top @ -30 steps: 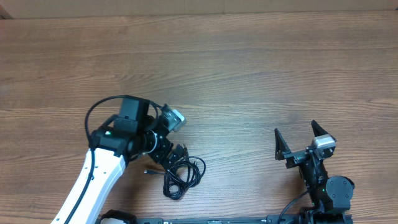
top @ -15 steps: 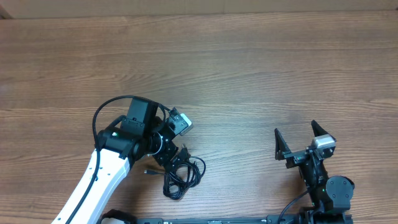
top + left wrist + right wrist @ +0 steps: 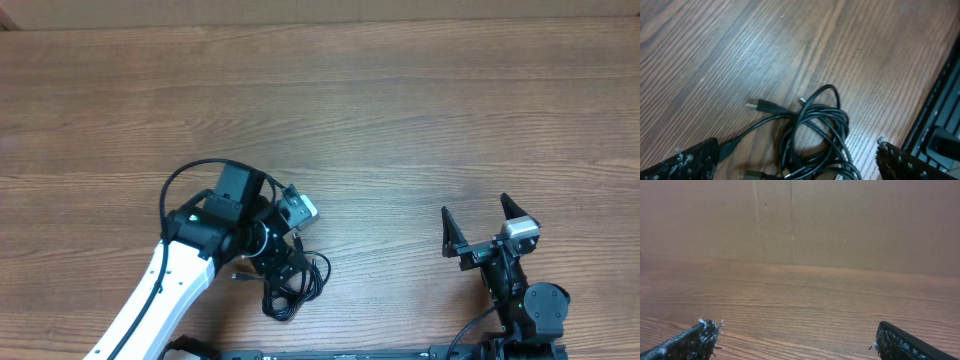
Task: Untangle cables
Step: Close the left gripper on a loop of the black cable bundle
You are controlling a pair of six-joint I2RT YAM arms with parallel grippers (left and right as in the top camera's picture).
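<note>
Wood-grain bench (image 3: 400,100). Cables (image 3: 815,125): thin black cords in one loose tangle, a silvery USB plug (image 3: 753,105) poking out, lying near the bench's robot-side edge, left of centre. Left hand (image 3: 795,162): spread wide over the tangle, gripping nothing. Right hand (image 3: 475,212): spread wide, empty, well apart from the cables.

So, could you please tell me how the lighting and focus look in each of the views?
Overhead: evenly lit and sharp, with no harsh shadows on the table. Left wrist: a pale glare streaks the wood above the cables, which look slightly soft. Right wrist: dim and brownish, with the back wall hazy.
</note>
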